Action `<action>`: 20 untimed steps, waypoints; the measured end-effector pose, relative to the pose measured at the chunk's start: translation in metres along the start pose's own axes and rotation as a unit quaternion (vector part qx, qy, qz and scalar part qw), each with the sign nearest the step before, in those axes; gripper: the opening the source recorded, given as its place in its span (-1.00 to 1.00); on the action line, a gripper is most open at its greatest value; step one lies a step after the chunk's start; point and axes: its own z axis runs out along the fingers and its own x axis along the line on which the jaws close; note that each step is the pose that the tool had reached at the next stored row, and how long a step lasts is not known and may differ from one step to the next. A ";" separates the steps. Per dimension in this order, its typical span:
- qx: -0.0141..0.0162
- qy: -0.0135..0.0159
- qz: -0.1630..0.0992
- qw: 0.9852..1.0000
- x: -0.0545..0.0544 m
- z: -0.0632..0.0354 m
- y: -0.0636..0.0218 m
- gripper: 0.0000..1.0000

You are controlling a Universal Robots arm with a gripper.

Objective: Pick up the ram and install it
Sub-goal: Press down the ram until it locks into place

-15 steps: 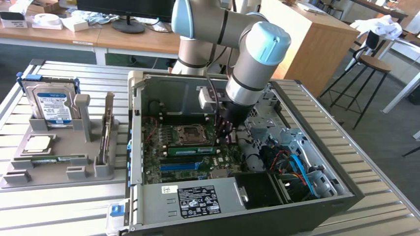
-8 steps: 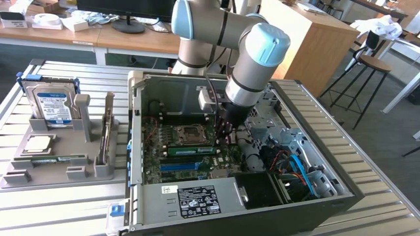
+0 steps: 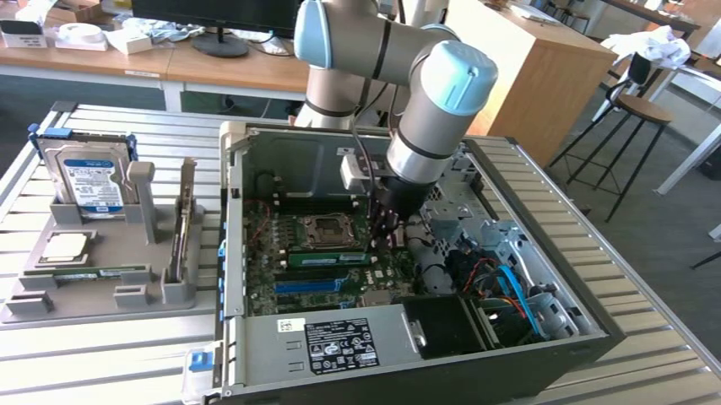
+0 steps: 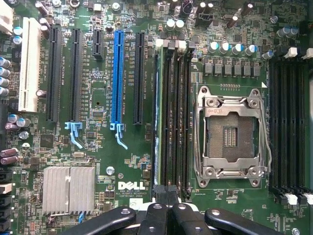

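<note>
The end effector (image 3: 387, 226) is sitting shut tight, holding nothing, just above the motherboard (image 4: 98, 147) inside the open computer case (image 3: 338, 354). The ram (image 3: 327, 258) is standing in its slot just beside the empty processor socket (image 4: 230, 132). The case is resting on the bench (image 3: 664, 337).

You see a silver-grey arm (image 3: 434, 126) with light blue joint caps, a black cable along it, and a black gripper (image 4: 167, 199)

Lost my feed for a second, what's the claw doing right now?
Claw: shut, over the memory slots inside the computer case; it holds nothing.
</note>
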 end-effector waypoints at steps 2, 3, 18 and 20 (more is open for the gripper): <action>0.000 0.000 0.000 1.000 0.000 0.0009 -0.0001 -0.80; 0.000 0.000 0.000 1.000 0.000 0.0014 -0.0001 -0.80; 0.000 0.000 0.000 1.000 -0.001 -0.0062 0.0004 -0.80; 0.000 0.000 0.000 1.000 -0.001 -0.0098 0.0006 -0.80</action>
